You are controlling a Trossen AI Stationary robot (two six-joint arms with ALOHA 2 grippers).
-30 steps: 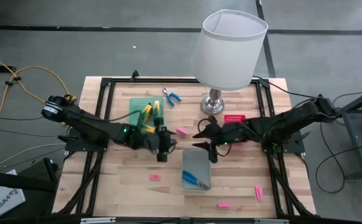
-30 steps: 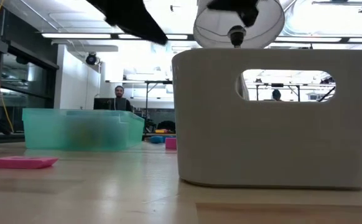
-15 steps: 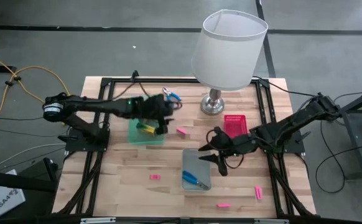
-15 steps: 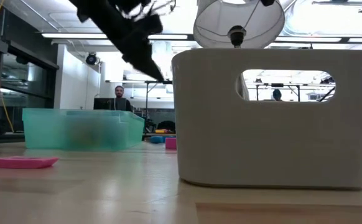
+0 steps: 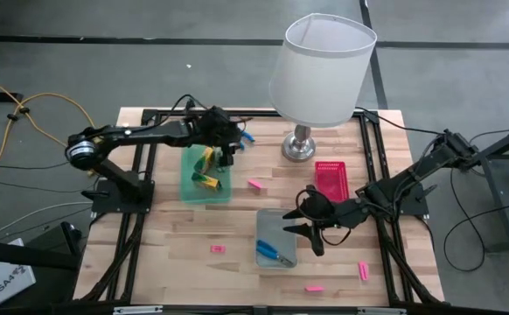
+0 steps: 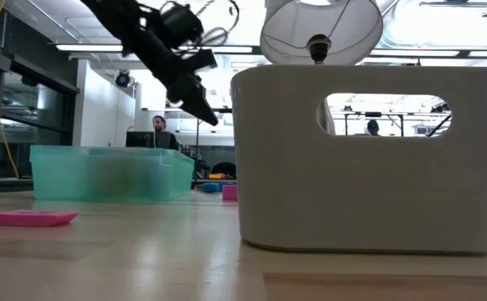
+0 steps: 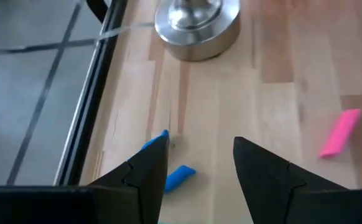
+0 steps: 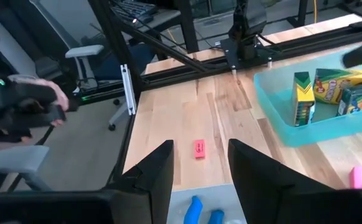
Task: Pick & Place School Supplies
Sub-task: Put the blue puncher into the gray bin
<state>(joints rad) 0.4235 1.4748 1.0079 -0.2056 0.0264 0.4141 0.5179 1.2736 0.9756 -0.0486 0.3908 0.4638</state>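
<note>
Left hand (image 5: 230, 150) now back over the blue-handled pliers (image 5: 242, 135), fingers apart; right hand (image 5: 310, 229) likewise apart, beside grey tray (image 5: 275, 226).

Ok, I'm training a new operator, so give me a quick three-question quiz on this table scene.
1. True or false: the crayon boxes sit in the pink tray.
2. Which tray holds the blue-handled tool? A green, B grey, C pink.
3. Are the jaws of the left gripper open or shut?
Key: 1 false, the crayon boxes are in the green tray. 2 B. 3 open.
</note>
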